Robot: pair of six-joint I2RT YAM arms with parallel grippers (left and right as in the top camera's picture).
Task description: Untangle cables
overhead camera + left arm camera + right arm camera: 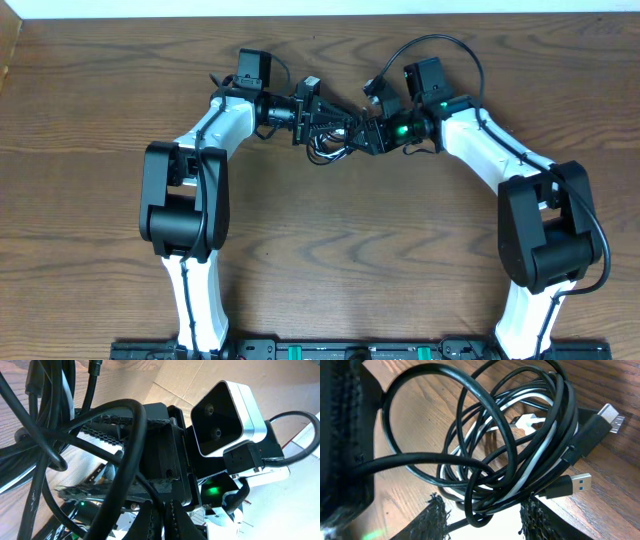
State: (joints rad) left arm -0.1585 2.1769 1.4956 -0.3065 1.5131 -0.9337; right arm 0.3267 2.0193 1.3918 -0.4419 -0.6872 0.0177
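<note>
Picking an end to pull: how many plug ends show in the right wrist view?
4: white plug at the bundle's centre, two black silver-tipped plugs upper right, black USB-A plug lower right. More may hide in the coils.

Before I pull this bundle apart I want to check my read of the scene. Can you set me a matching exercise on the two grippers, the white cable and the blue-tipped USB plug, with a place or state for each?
Things:
1. white cable
2. blue-tipped USB plug
3. right gripper
4. left gripper

Places or states:
A. jaws shut
B. jaws apart, with a cable loop between them
C. wound in among the black cables
D. sticking out at the edge of the bundle

Pairs: 1-C, 2-D, 3-B, 4-A
</note>
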